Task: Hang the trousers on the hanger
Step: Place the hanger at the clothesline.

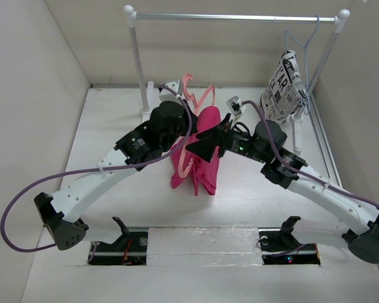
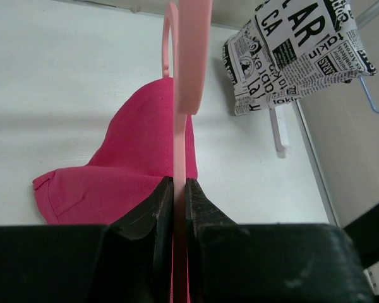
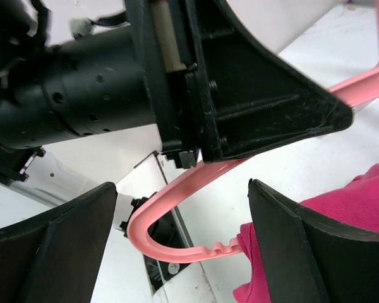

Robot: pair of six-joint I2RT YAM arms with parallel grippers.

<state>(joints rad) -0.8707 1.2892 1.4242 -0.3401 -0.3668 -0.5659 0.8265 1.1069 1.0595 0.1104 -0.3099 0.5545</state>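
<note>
Currently the left gripper (image 2: 179,184) is clamping the hanger (image 2: 191,57) by a thin edge of its frame, with both jaws pressed flat against the plastic. The trousers (image 2: 129,161) are hanging against the hanger, bunched to either side of its frame just beyond those jaws. Whether they are lying fully over the hanger's lower bar cannot be told. The right gripper (image 3: 182,192) is standing wide apart and empty. Its fingers are straddling the hanger's rounded, notched corner, with the fabric just beside one finger.

Handling, as a judgement: the trousers are behaving as light, limp cloth, sagging and likely sliding on smooth plastic. Take hold of a thick fold close to the hanger's bar. The hanger is behaving as stiff and light, so grip it by the frame.
</note>
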